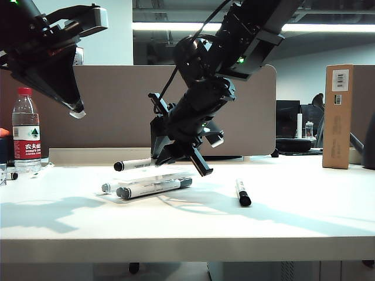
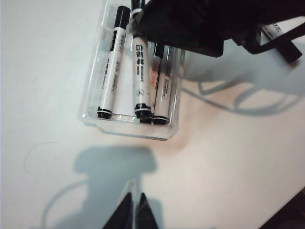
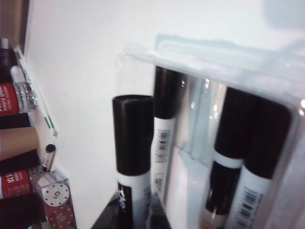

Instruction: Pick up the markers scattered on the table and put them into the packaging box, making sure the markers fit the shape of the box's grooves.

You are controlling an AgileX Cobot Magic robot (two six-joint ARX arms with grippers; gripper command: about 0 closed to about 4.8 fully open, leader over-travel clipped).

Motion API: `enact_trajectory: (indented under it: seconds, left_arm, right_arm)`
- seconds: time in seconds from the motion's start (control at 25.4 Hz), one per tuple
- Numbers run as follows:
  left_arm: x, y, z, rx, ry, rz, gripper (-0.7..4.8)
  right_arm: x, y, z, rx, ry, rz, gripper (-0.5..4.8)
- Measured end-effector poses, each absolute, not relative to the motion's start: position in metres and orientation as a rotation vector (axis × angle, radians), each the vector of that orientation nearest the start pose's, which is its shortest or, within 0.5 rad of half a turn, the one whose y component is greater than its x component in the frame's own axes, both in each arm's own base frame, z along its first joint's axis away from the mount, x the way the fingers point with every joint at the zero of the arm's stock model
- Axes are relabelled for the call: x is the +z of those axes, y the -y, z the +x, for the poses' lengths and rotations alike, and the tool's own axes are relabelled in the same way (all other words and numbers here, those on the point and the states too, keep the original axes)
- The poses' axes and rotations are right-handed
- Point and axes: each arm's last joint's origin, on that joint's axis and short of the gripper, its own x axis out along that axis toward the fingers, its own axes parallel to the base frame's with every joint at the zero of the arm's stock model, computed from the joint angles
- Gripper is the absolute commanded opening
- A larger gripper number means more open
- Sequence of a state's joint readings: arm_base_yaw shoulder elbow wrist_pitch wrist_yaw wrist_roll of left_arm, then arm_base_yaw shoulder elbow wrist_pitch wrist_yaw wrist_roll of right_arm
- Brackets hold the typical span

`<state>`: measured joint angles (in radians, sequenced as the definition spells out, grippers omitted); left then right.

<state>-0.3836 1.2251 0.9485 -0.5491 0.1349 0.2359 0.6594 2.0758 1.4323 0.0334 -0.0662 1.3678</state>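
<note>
The packaging box (image 2: 95, 62) (image 1: 153, 177) lies flat on the table (image 1: 304, 216), with markers (image 2: 112, 67) (image 3: 164, 119) in its grooves. My right gripper (image 1: 168, 154) (image 3: 136, 214) hangs over the box, tilted, shut on a marker (image 2: 141, 76) (image 3: 133, 143) that lies along the box's length just above the others. One loose marker (image 1: 243, 192) lies on the table to the right. My left gripper (image 1: 77, 110) (image 2: 134, 202) is raised at the upper left, shut and holding nothing.
A water bottle (image 1: 26, 132) stands at the table's left end and a tall cardboard box (image 1: 338, 114) at the far right. A grey partition (image 1: 117, 105) runs behind the table. Small bottles and a dotted container (image 3: 55, 195) stand on the table's left end.
</note>
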Motion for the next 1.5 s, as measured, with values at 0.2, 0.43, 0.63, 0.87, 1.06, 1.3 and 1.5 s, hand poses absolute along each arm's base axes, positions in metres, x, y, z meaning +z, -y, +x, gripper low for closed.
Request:
enact_trajectory:
  seconds: [0.2, 0.43, 0.63, 0.87, 1.06, 1.3, 1.5]
  left_arm:
    - [0.272, 0.096, 0.228, -0.584, -0.769, 0.322, 0.17]
    - [0.272, 0.096, 0.228, -0.584, -0.769, 0.322, 0.17]
    - [0.272, 0.096, 0.229, -0.582, -0.769, 0.322, 0.17]
    - [0.272, 0.096, 0.229, -0.581, -0.768, 0.323, 0.17]
    - [0.272, 0.096, 0.229, -0.581, -0.767, 0.323, 0.17]
    - [0.272, 0.096, 0.229, -0.580, -0.764, 0.323, 0.17]
    - [0.273, 0.097, 0.230, -0.580, -0.754, 0.322, 0.17]
  right_arm:
    - [0.180, -0.282, 0.362, 0.169, -0.947, 1.084, 0.65]
    - [0.180, -0.282, 0.362, 0.168, -0.940, 1.085, 1.13]
    - [0.181, -0.281, 0.363, 0.166, -0.935, 1.088, 1.22]
    - [0.181, -0.282, 0.363, 0.211, -0.973, 1.098, 1.21]
    - [0.189, -0.274, 0.368, 0.314, -1.011, 1.089, 0.80]
    - [0.231, -0.230, 0.372, 0.327, -0.937, 0.934, -0.06]
    - [0.249, -0.203, 0.361, 0.281, -0.946, 0.703, 0.03]
